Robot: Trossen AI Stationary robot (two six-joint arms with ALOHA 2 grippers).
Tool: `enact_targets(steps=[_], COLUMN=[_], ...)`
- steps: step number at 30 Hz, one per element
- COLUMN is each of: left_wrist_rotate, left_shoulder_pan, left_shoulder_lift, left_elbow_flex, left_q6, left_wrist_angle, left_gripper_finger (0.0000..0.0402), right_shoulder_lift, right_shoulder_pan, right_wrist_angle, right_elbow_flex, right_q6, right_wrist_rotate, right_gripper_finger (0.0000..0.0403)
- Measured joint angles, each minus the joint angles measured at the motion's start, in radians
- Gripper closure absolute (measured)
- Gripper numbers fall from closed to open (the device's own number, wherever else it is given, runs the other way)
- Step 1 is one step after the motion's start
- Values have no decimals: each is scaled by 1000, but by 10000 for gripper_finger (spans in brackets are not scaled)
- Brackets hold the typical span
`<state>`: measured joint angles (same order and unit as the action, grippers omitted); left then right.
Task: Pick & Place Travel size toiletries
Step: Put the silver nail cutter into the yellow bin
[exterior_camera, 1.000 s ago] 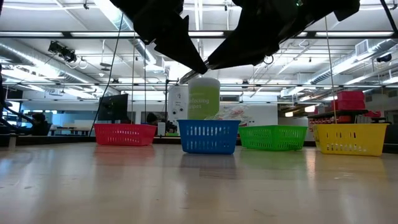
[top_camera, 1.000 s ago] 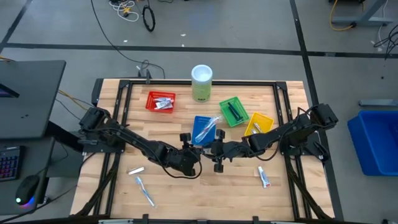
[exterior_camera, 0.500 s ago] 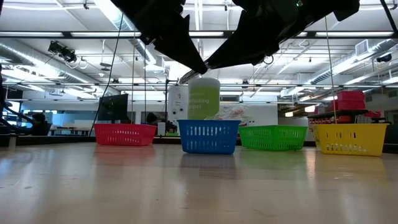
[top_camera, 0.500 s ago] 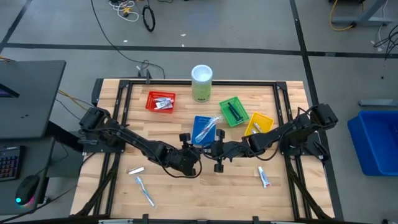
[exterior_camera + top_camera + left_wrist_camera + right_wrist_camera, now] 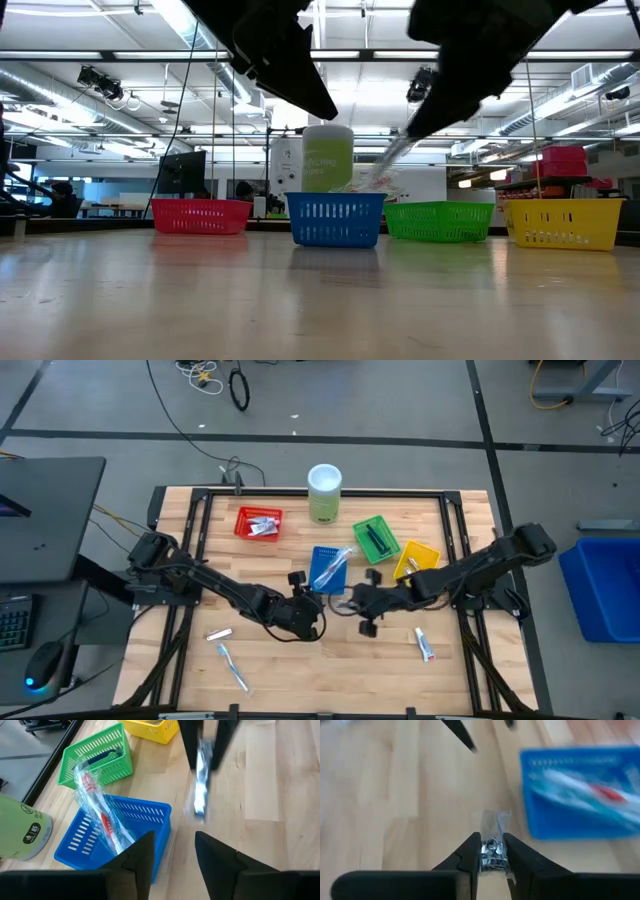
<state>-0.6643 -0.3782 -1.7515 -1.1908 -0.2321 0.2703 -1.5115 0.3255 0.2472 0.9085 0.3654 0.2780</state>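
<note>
A small clear packet with a silvery item inside (image 5: 493, 840) hangs above the table's middle, with my right gripper (image 5: 492, 854) shut on it. In the left wrist view the packet (image 5: 200, 790) shows below the right gripper's fingers. My left gripper (image 5: 175, 855) stands open just to the left of it, touching nothing, beside the blue basket (image 5: 326, 567). A wrapped toothbrush (image 5: 102, 817) leans out of that basket. More toiletries lie on the table: a white tube (image 5: 219, 633), a toothbrush (image 5: 232, 666) and a tube (image 5: 424, 643). My right gripper pinches one end of the packet (image 5: 493, 851) between its two fingers. The fingers come slanting down from the table's right. The rest of the packet (image 5: 200, 802) sticks out past the fingertips, lifted clear of the table.
Red (image 5: 258, 523), green (image 5: 376, 538) and yellow (image 5: 416, 558) baskets stand along the far half beside the blue one. A pale-green canister with a white lid (image 5: 324, 493) stands at the far edge. Bare wood lies along the table's near middle.
The two grippers met over the table's middle a second ago. My right gripper has since drawn away toward the table's right edge with the packet and tipped, leaving a gap between the arms. My left arm has stayed where it was.
</note>
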Motion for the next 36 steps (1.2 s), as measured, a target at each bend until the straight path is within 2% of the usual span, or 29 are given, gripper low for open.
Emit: enact_targets(steps=[6, 10, 13, 17, 20, 24, 32, 36], left_wrist_rotate=[2, 3, 3, 3, 3, 3, 3, 3], left_shoulder_pan=[13, 19, 22, 24, 25, 25, 25, 25], left_shoulder_lift=[0, 0, 0, 0, 0, 0, 0, 0], left_elbow_flex=[0, 0, 0, 0, 0, 0, 0, 0], left_q6=[0, 0, 0, -9, -11, -23, -26, -26], left_wrist_angle=[0, 0, 0, 0, 0, 0, 0, 0], left_gripper_finger=[250, 255, 258, 260, 260, 260, 260, 260], right_shoulder_lift=[189, 305, 347, 354, 353, 352, 352, 352], right_shoulder_pan=[4, 2, -8, -24, -32, -33, -33, -33], right_wrist_angle=[341, 608, 813, 1001, 994, 916, 840, 840], right_elbow_flex=[0, 0, 0, -14, -78, -177, -291, -307], right_q6=[140, 270, 507, 808, 925, 998, 1026, 1009], right_wrist_rotate=[38, 199, 326, 342, 339, 354, 297, 311], right_gripper_finger=[325, 327, 328, 326, 324, 323, 293, 265])
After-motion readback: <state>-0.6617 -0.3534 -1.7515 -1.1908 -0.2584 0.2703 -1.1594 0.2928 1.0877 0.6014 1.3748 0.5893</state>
